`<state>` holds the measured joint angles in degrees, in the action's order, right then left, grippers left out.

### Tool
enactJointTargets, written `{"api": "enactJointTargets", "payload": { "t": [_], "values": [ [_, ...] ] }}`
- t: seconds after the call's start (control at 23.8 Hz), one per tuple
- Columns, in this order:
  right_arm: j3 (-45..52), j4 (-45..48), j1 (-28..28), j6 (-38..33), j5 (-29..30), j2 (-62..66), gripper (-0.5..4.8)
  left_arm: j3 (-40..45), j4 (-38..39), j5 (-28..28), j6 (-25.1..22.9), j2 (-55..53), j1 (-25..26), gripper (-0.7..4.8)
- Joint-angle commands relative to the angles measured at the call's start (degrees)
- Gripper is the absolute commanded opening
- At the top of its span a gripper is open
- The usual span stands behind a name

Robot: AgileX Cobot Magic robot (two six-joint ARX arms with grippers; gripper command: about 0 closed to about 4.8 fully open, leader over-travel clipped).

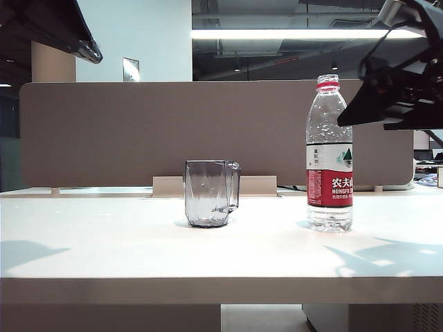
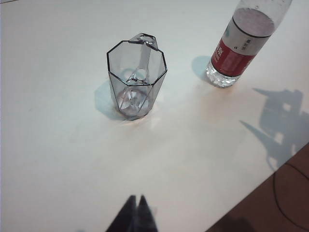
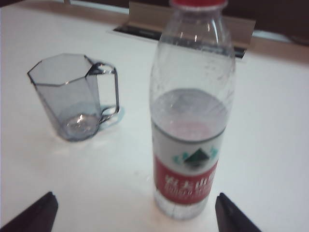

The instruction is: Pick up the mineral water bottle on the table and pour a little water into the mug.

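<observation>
The mineral water bottle [image 1: 329, 155] stands upright on the table [image 1: 138, 249], right of the mug [image 1: 210, 194]. It is clear plastic with a red-and-white label and is partly filled. The smoky faceted mug looks empty, its handle turned toward the bottle. My right gripper [image 3: 135, 203] is open wide, its fingertips [image 3: 223, 203] well apart, and the bottle [image 3: 192, 111] stands just ahead of them, untouched. In the exterior view the right arm [image 1: 394, 83] hangs above and to the right of the bottle. My left gripper [image 2: 135, 200] is shut and empty, hovering over the table short of the mug [image 2: 136, 77].
A brown-grey partition panel [image 1: 124, 131] runs along the table's back edge, with a cable slot [image 1: 259, 185] behind the mug. The left arm [image 1: 66, 31] is high at the upper left. The table's front edge [image 1: 221, 290] is near the camera.
</observation>
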<state>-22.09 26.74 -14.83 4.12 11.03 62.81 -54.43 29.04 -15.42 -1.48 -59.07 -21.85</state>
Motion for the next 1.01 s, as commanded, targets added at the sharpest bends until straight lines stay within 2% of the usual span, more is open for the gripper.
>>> {"api": "enactJointTargets", "payload": {
  "t": [0.04, 0.55, 1.01],
  "values": [
    [-0.22, 8.28, -0.07, -0.28, -1.07, 3.17, 4.79, -0.09, -0.42, -0.20, 0.22, 0.22, -0.04, -0.04],
    [-0.50, 30.67, -0.09, -1.09, -2.10, 21.33, 4.79, -0.09, -0.37, 0.20, 0.20, 0.22, -0.04, -0.04],
    [-6.97, 31.78, -0.09, -1.05, -2.60, 30.40, 4.79, -0.09, -0.55, 0.20, 0.17, 0.22, -0.04, -0.04]
  ]
}}
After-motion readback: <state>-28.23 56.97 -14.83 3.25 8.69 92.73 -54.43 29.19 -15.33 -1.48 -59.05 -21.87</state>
